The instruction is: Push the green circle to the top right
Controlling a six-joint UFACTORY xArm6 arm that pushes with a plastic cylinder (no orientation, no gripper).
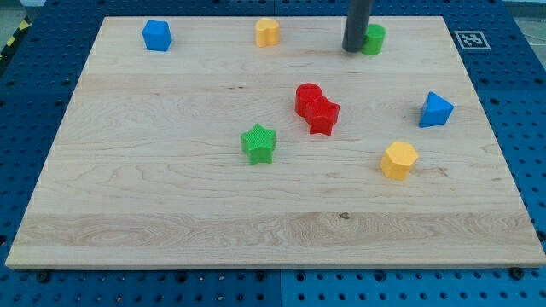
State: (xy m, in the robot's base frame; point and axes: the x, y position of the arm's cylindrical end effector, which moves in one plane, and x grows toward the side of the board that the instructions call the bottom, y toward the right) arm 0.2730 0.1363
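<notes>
The green circle [374, 38] stands near the top edge of the wooden board [171, 196], right of the middle. My tip [354, 49] sits right against the circle's left side and hides part of it. The dark rod rises from there out of the view's top.
A yellow block [267, 31] and a blue block [157, 36] stand along the top edge to the left. A red circle [307, 98] touches a red block [323, 116] at the centre. A green star [258, 143], a yellow hexagon [398, 159] and a blue triangle [435, 109] lie lower.
</notes>
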